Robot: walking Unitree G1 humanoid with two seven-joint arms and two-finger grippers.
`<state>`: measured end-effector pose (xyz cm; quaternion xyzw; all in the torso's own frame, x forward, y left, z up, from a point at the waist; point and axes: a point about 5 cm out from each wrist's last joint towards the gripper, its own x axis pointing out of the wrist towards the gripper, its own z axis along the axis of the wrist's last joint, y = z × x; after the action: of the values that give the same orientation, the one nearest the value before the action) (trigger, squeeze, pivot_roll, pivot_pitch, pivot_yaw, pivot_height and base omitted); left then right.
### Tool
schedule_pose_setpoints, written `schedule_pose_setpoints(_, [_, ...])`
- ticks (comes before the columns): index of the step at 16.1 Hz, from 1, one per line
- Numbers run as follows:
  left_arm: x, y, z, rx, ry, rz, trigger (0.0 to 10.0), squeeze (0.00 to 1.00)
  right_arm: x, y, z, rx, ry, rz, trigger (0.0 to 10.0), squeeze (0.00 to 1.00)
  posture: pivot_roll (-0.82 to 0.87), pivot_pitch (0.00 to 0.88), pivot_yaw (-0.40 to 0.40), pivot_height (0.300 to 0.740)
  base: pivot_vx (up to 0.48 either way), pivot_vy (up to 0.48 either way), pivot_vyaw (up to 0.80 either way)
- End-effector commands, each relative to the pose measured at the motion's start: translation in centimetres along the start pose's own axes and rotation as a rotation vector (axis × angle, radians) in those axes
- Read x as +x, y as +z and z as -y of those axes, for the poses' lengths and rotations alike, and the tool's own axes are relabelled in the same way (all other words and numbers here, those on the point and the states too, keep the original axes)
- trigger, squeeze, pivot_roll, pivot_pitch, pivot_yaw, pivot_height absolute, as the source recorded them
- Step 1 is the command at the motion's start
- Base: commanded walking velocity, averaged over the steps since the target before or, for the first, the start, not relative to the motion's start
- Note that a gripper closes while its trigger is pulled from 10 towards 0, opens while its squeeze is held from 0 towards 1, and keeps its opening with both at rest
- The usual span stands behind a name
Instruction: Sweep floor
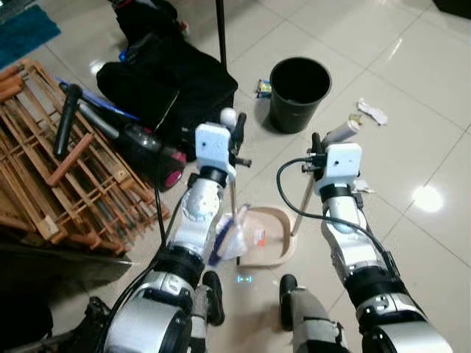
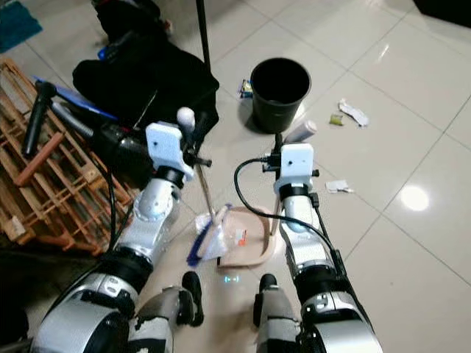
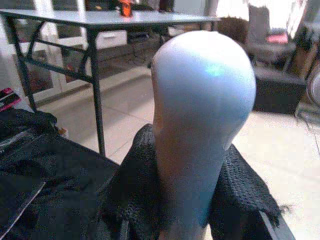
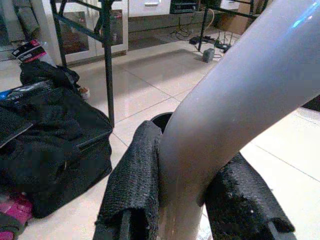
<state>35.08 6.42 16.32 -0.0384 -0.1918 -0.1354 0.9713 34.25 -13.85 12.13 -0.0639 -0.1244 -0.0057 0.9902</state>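
The left end effector (image 1: 234, 126) was clamped around the top of the broom handle (image 3: 200, 125), its two black fingers (image 3: 130, 200) pressed against either side just under the rounded white knob. The broom (image 1: 229, 220) stood nearly upright, its blue and white bristles down on the tiled floor (image 1: 412, 147) at the open edge of the dustpan (image 1: 268, 239). The right end effector (image 1: 318, 143) was closed on the grey handle of the dustpan (image 4: 225, 115), with a finger (image 4: 132, 185) on each side of it. The beige dustpan lay flat on the floor between the two arms, just ahead of the robot's feet, with a small scrap inside it. A black bin (image 1: 298, 92) stood farther ahead on the floor, well apart from the dustpan. Bits of litter (image 1: 372, 110) lay on the tiles to the right of the bin, and a small wrapper (image 1: 263, 88) lay just to its left. A black bag (image 1: 165, 84) and a wooden rack (image 1: 59, 176) sat to the robot's left.
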Motion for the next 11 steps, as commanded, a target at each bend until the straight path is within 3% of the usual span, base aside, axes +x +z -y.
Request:
schedule_pose_setpoints(1, [-0.4,-0.4,0.7,-0.102,0.024,-0.022,10.0,0.0,-1.9,-3.2,0.2,-0.032,0.006,-0.157,10.0,0.0,-0.02,0.406,0.049,0.74,0.0,0.0,0.0])
schedule_pose_setpoints(3, [1.3,2.7,0.8,-0.282,0.053,0.06,10.0,0.0,-1.8,-3.2,0.2,-0.026,0.017,-0.163,10.0,0.0,-0.02,0.399,0.041,0.74,0.0,0.0,0.0])
schedule_pose_setpoints(4, [1.7,3.7,0.6,-0.301,0.044,0.085,10.0,0.0,-1.8,-3.2,0.2,-0.026,0.021,-0.164,10.0,0.0,-0.02,0.397,0.039,0.74,0.0,0.0,0.0])
schedule_pose_setpoints(7, [1.9,5.3,-0.3,-0.205,-0.043,0.113,10.0,0.0,-1.7,-3.3,0.1,-0.021,0.036,-0.165,10.0,0.0,-0.02,0.383,0.035,0.74,0.0,0.0,0.0])
schedule_pose_setpoints(9, [1.6,6.8,-2.1,-0.116,-0.076,0.125,10.0,0.0,-1.8,-3.2,0.4,-0.01,0.042,-0.155,10.0,0.0,-0.01,0.352,0.039,0.74,0.0,0.0,0.0])
schedule_pose_setpoints(11, [1.5,9.6,-4.0,-0.104,-0.095,0.165,10.0,0.0,-2.0,-3.0,0.8,0.005,0.056,-0.139,10.0,0.0,0.0,0.337,0.035,0.74,0.0,0.0,0.0])
